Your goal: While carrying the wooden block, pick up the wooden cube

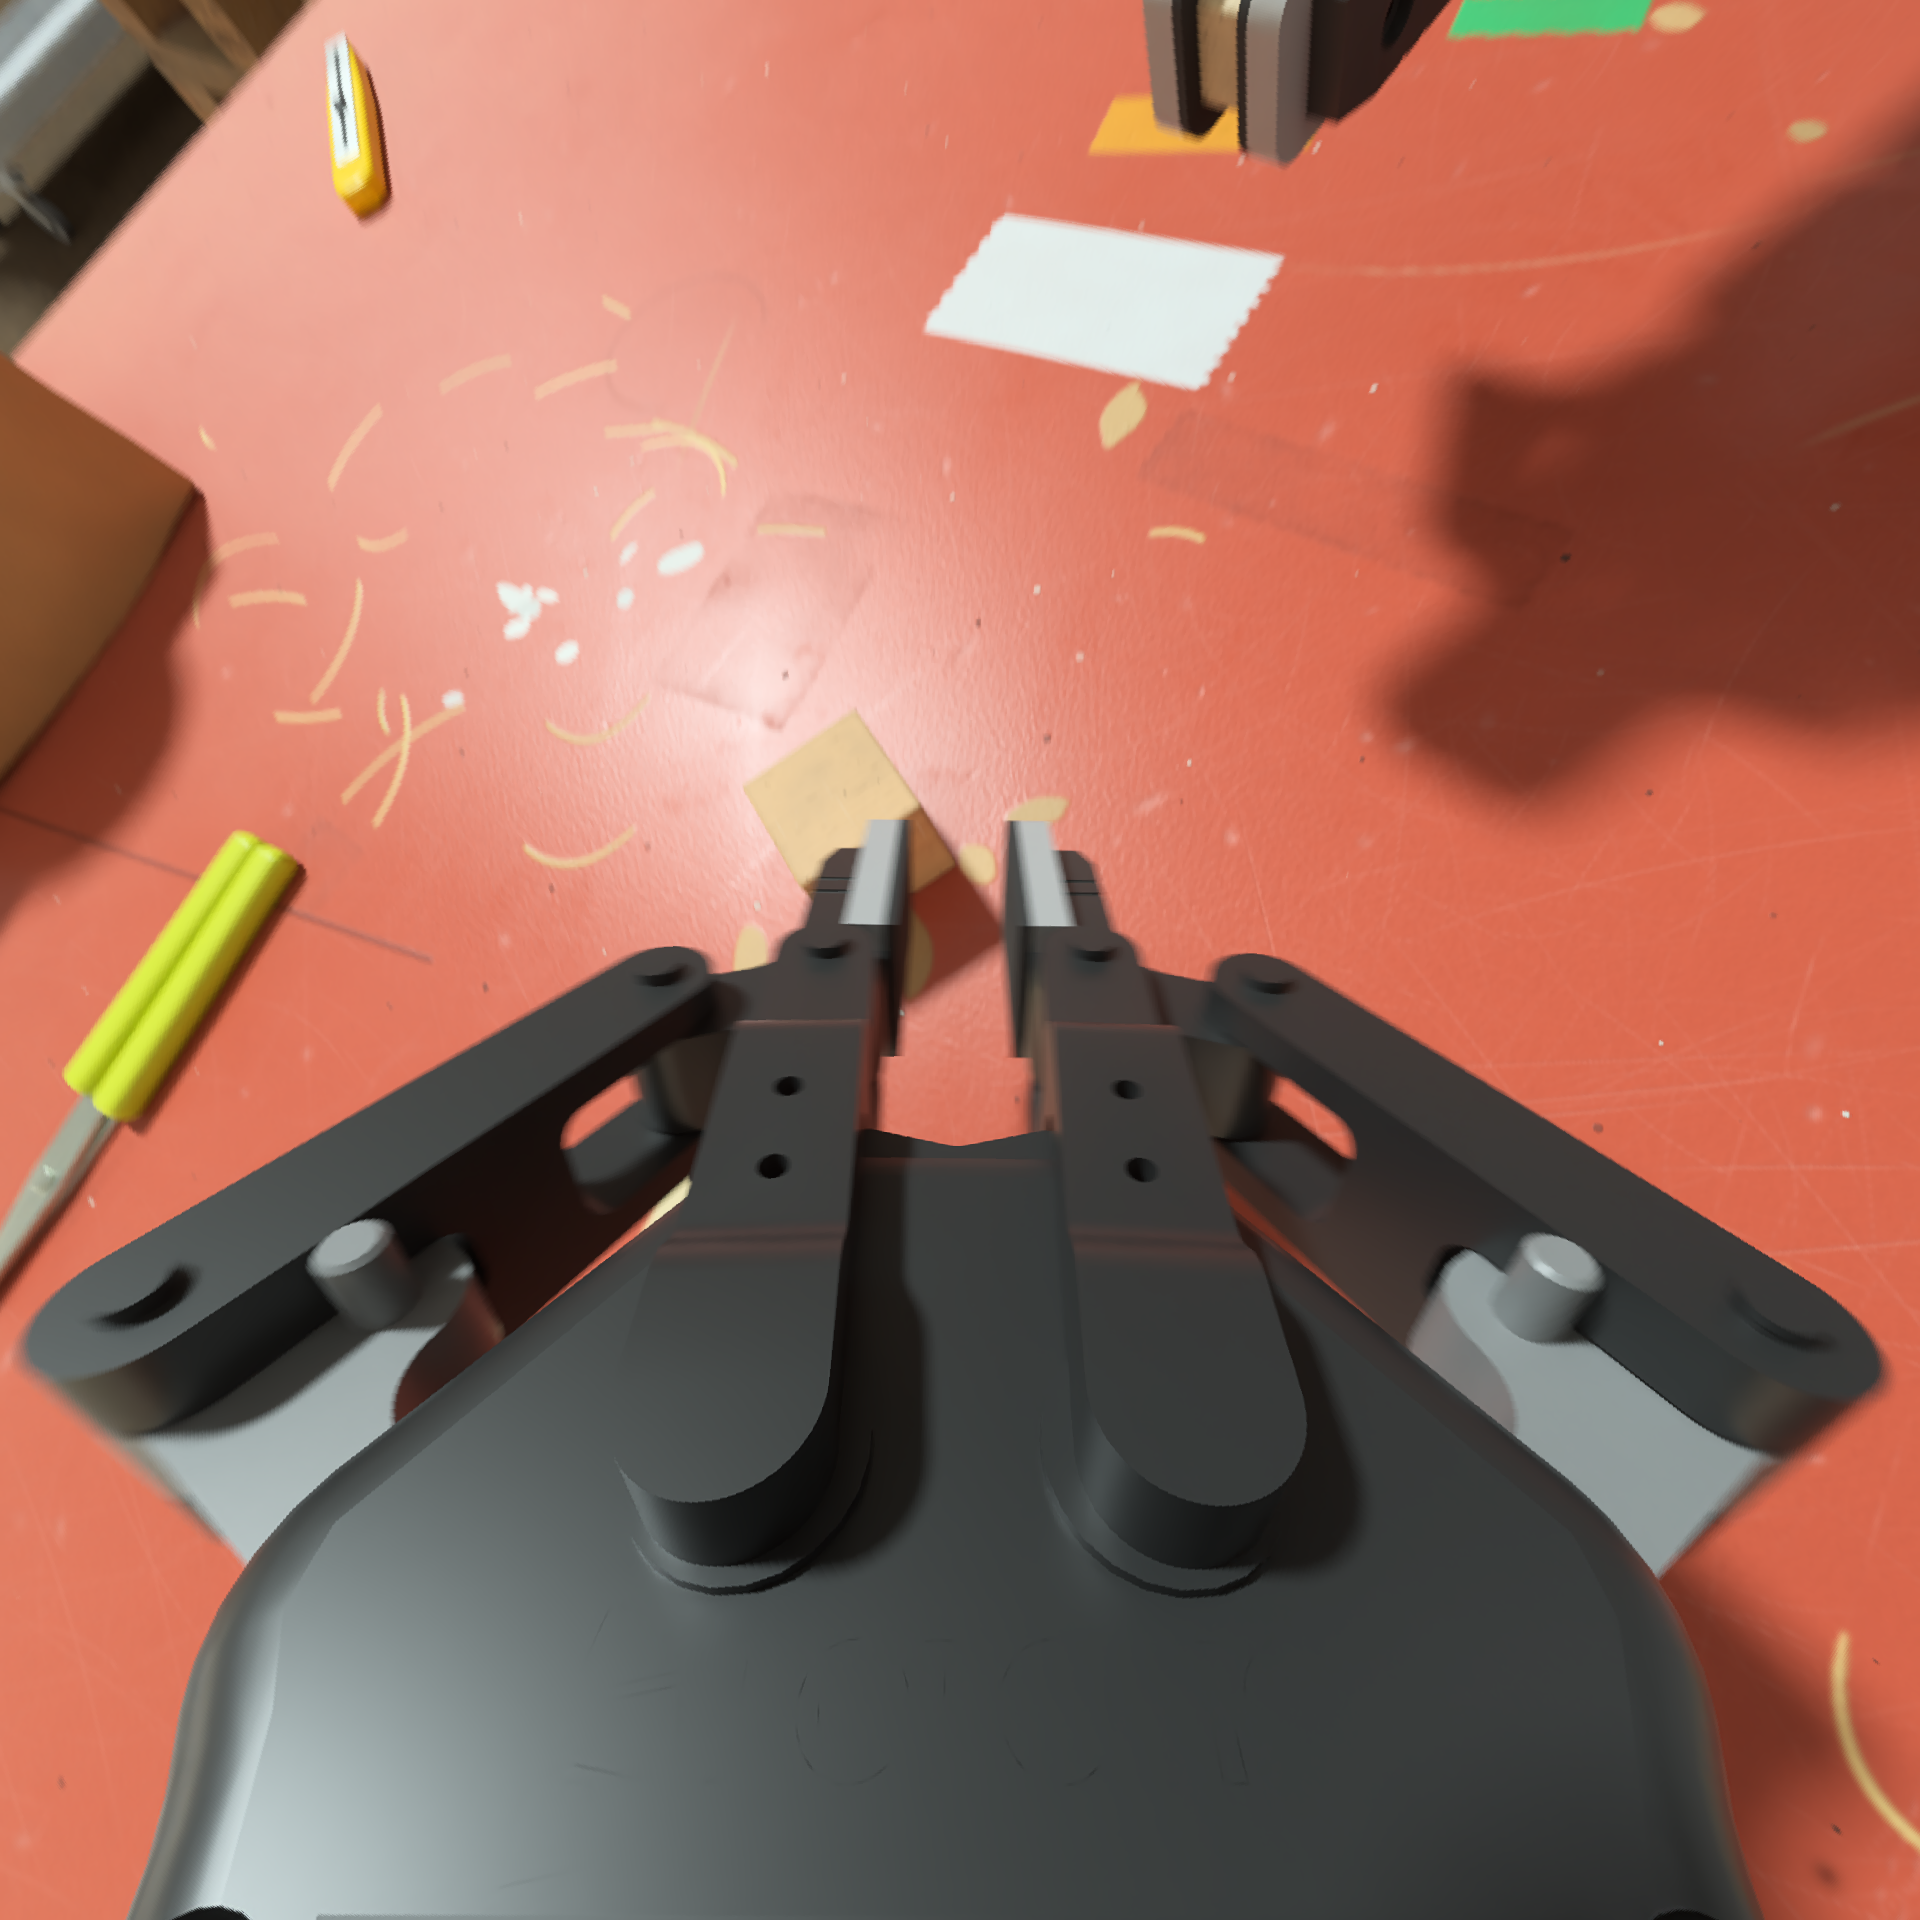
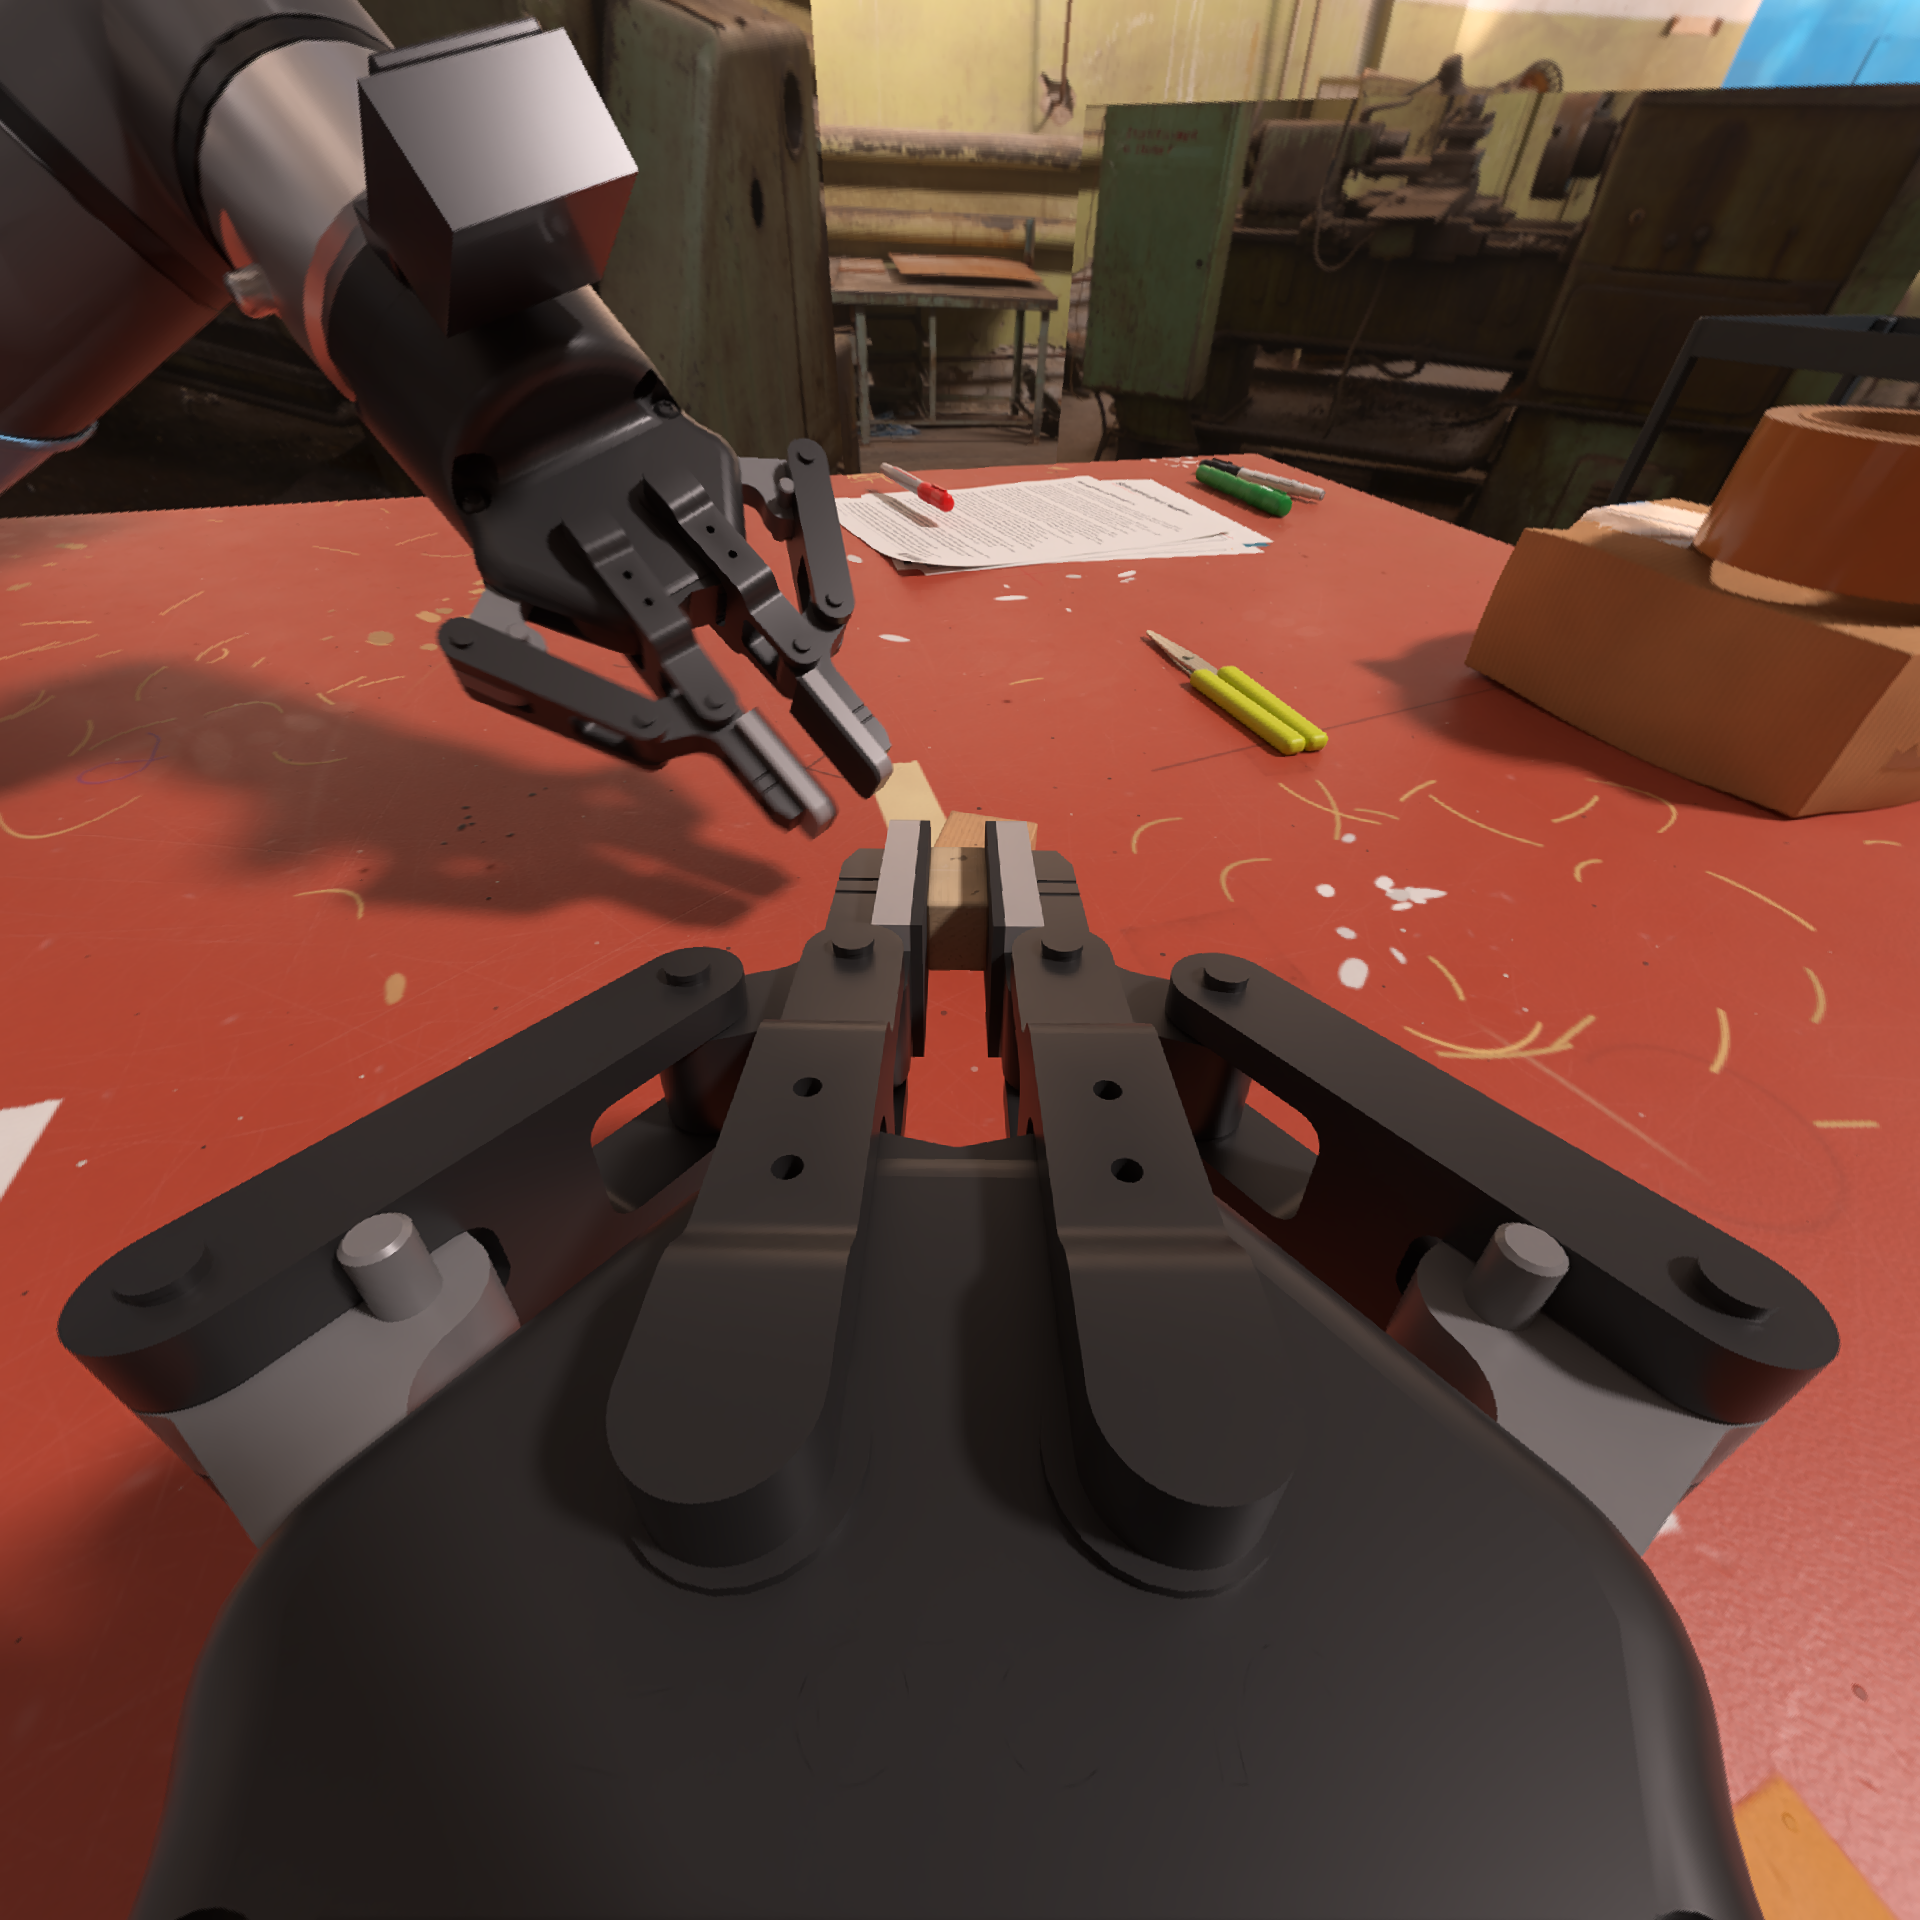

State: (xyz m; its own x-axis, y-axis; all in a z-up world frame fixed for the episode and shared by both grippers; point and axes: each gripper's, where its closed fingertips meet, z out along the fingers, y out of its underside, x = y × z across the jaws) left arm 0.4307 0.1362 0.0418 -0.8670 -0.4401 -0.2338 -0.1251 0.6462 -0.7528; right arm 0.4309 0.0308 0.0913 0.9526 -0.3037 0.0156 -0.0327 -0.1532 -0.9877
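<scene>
Closest in the right wrist view: right gripper clenched on the wooden block, pale block pinched between both pads and lifted clear of the table.

Just beyond: left gripper with fingers parted and nothing between them, angled down over the wooden cube. Cube resting on the red tabletop, partly hidden behind one fingertip, so beside the gap rather than inside it.

Probably light, rigid and dry, with flat faces offering fair friction; unlikely to crush or deform. Best taken across two opposite flat sides, near mid-height, with pads square to the faces. Corner contact likely to twist or skid it away over the smooth top. Needs a sideways shift to centre the gap first.

Tabletop scuffed, speckled with white flecks and curled wood shavings. Farther out: scissors with yellow-green handles, a yellow utility knife, a white sheet, a cardboard box with a roll of brown tape on top, printed papers with a red marker and a green marker.

Behind: a dim workshop, old green machines, a metal bench, yellowed walls.
</scene>
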